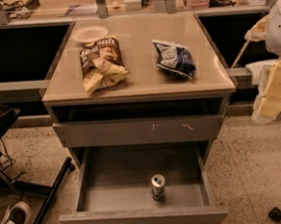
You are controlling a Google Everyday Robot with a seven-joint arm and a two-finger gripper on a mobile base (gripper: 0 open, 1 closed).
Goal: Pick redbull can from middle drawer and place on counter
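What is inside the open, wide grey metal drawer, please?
A small slim silver-and-blue metal can stands upright on the grey floor of the drawer, near the front. The rear is hidden under the scratched grey drawer front above. The gripper is outside, at the right edge.

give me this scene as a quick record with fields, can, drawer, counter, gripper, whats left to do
can: upright on the drawer floor, near the front
drawer: pulled open, only the can in it
counter: brown bag left, blue bag right, plate back left
gripper: at the right edge of the view, beside the counter, well away from the can
left to do: can not yet picked
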